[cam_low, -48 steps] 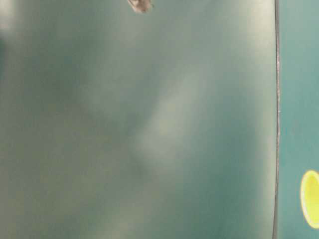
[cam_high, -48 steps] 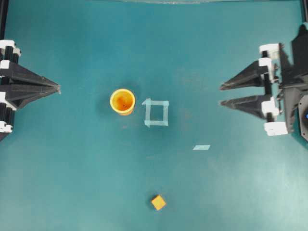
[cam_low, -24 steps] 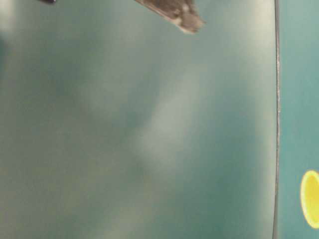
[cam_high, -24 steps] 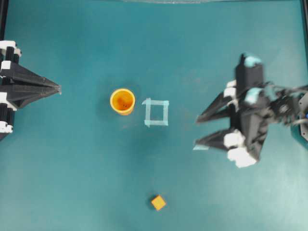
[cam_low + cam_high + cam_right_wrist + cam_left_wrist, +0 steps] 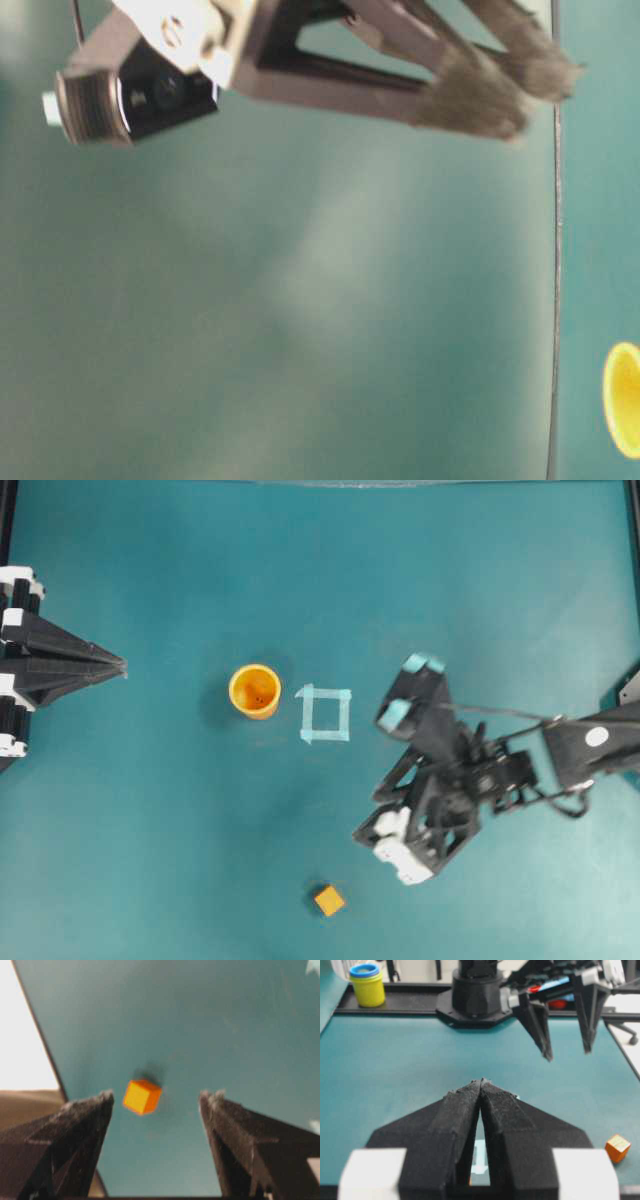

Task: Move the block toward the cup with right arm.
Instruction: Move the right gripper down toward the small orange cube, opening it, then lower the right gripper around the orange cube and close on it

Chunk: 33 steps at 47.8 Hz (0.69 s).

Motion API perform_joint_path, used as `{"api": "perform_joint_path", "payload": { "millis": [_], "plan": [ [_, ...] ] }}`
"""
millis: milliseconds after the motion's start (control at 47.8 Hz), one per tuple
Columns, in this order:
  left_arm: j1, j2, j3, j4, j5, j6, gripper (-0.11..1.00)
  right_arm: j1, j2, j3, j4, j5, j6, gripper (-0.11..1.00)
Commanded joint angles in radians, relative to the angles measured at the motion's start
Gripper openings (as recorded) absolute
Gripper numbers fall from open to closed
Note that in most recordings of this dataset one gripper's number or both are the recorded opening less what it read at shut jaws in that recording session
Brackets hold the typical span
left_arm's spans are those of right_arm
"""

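We see a teal table (image 5: pixel 180 860) with a square outline of pale-blue tape (image 5: pixel 325 714) stuck near its middle. In the left wrist view, a yellow container with a blue rim (image 5: pixel 367 984) stands at the far left edge, on a dark tray (image 5: pixel 395 1004) bordering the table.

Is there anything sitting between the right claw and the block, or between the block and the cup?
Nothing visible blocks either path. The right claw is open with bare table between it and the block. Between the block and the cup lies only flat table; the tape square sits beside that line.
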Motion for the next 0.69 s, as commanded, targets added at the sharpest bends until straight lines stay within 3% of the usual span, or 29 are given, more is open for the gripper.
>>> {"api": "perform_joint_path", "payload": {
  "millis": [0, 335, 669],
  "plan": [
    [-0.009, 0.008, -0.028, 0.002, -0.002, -0.002, 0.07, 0.026, 0.029, -0.084, 0.003, 0.063, 0.035, 0.68],
    [-0.044, 0.003, -0.028, 0.002, 0.046, -0.009, 0.07, 0.100, 0.210, -0.247, -0.009, 0.284, 0.183, 0.68],
    [-0.057, -0.034, -0.032, 0.003, 0.114, -0.008, 0.07, 0.135, 0.339, -0.339, -0.060, 0.290, 0.290, 0.68]
  ]
}}
